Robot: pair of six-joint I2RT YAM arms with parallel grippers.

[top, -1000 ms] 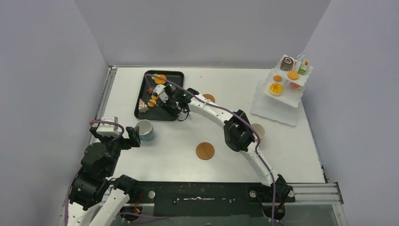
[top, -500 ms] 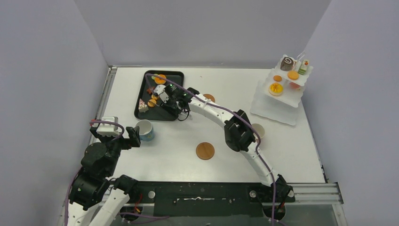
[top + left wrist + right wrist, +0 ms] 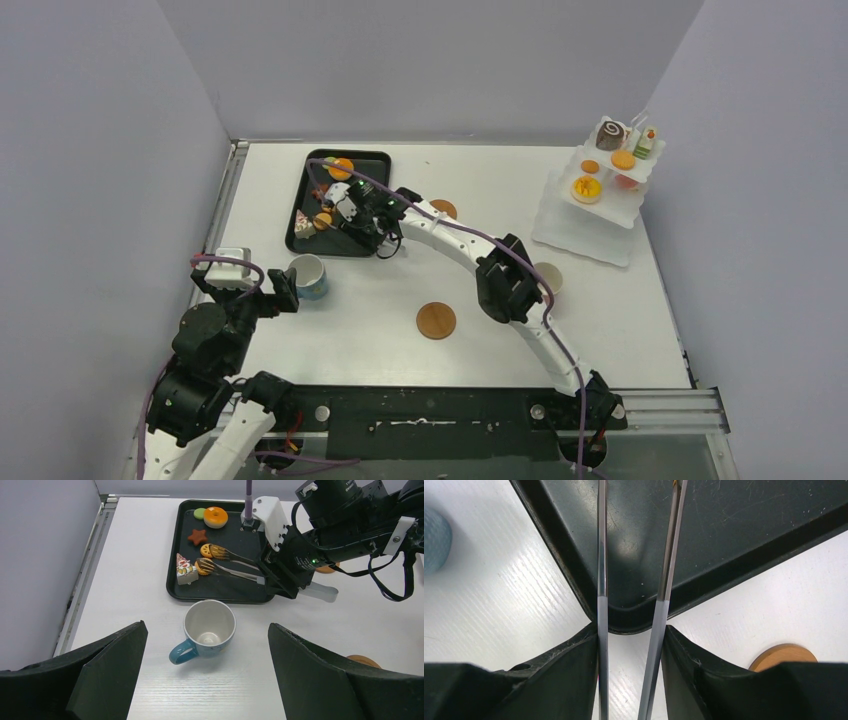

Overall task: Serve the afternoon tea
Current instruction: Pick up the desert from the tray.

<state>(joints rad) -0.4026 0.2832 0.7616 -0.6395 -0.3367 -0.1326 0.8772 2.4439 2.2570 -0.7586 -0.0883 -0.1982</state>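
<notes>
The blue cup [image 3: 309, 276] stands upright and empty on the table, just ahead of my open left gripper [image 3: 206, 630], handle to the near left [image 3: 209, 628]. My right gripper [image 3: 375, 225] is part open, holding the metal tongs [image 3: 631, 645]. The tong tips [image 3: 215, 560] reach into the black tray [image 3: 235, 587], beside two round cookies [image 3: 202, 567] and a cake slice [image 3: 184, 570]. An orange tart [image 3: 215, 517], a green disc [image 3: 199, 513] and a star cookie [image 3: 197, 536] lie at the tray's far end. The pink cup [image 3: 548, 275] is partly hidden behind the right arm.
A white tiered stand [image 3: 590, 225] at the far right holds a chocolate swirl roll [image 3: 609, 134], orange tarts [image 3: 587, 187] and other pastries. Two round wooden coasters lie on the table, one in the middle [image 3: 436, 320] and one beside the tray [image 3: 444, 208].
My right gripper has shifted slightly over the tray with the tongs in it. The left arm and the blue cup have not moved.
</notes>
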